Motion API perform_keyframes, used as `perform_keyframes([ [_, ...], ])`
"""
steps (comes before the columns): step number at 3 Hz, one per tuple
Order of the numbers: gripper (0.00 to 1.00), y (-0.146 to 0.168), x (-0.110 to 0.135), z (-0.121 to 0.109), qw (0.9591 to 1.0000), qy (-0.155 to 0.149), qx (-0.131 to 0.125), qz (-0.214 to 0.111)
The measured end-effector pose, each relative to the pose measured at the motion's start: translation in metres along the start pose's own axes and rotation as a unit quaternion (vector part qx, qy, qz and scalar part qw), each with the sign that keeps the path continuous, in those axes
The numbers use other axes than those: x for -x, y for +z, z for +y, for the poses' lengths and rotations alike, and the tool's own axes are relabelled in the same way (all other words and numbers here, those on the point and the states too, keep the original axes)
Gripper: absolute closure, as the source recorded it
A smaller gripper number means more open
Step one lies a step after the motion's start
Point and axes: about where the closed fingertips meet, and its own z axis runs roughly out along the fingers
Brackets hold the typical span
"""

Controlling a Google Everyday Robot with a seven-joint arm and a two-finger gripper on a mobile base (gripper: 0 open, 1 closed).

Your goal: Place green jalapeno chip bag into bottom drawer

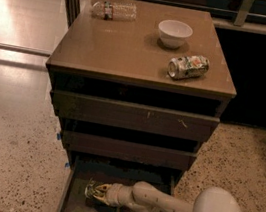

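The bottom drawer [71, 204] is pulled out below the two upper drawers. My white arm reaches from the lower right into it. My gripper [99, 192] is inside the drawer, low over its floor at the left middle. The green jalapeno chip bag [91, 189] shows as a crinkly green and pale bit at the gripper's tip, touching or just above the drawer floor. Most of the bag is hidden by the gripper.
On the cabinet top [112, 49] lie a green-white-orange drink can [188, 67] on its side, a white bowl [174, 33] and a clear plastic bottle [113, 10] at the back left. Speckled floor surrounds the cabinet. The two upper drawers [131, 115] are nearly closed.
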Motion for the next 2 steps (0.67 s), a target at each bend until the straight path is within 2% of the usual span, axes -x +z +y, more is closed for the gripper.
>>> perform_keyframes([
  [2,0.08,0.0,0.0,0.0,1.0,0.0,0.0,0.0],
])
